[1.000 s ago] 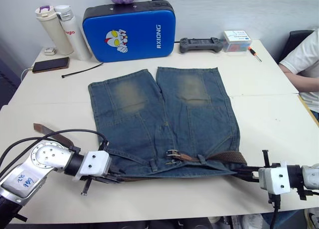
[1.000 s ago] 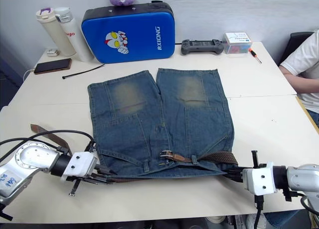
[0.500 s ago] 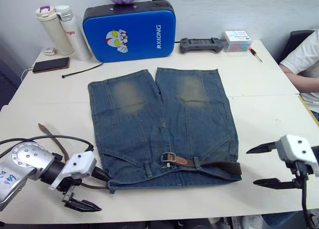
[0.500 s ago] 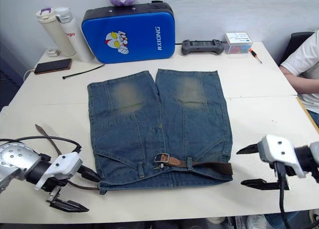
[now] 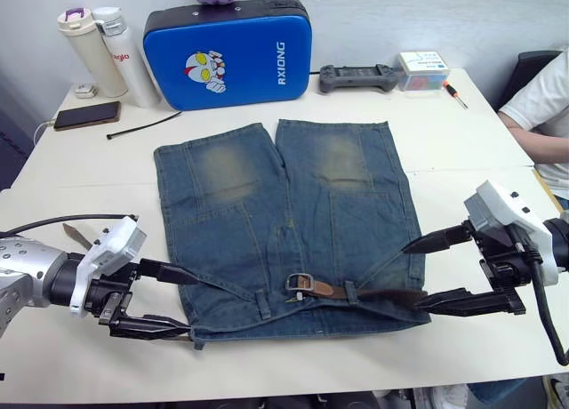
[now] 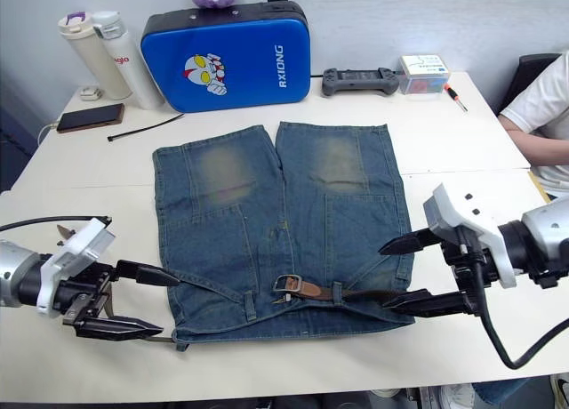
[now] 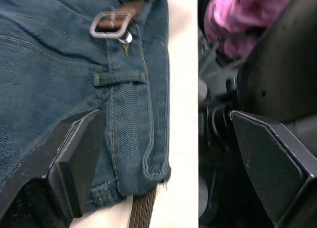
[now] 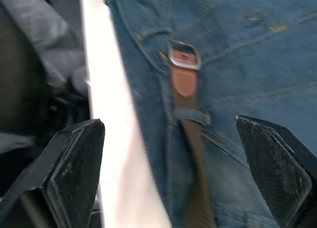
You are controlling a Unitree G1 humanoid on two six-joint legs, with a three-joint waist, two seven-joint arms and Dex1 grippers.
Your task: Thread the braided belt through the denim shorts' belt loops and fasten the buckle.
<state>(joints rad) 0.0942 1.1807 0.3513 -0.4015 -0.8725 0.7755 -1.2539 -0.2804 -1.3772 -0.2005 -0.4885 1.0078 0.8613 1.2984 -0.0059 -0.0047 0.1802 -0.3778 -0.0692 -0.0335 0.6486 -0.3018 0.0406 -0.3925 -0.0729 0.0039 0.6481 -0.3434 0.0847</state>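
While the denim shorts (image 5: 289, 218) lie flat, buckle (image 5: 299, 284) at 6 o'clock, left gripper (image 5: 169, 299) and right gripper (image 5: 433, 273) hang spread wide, holding nothing

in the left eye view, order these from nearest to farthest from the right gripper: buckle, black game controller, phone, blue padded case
From the right gripper, at the shorts' waist corner on the robot's right:
1. buckle, at the middle of the waistband.
2. black game controller, at the table's far edge, right of centre.
3. blue padded case, far edge, centre-left.
4. phone, far left corner.
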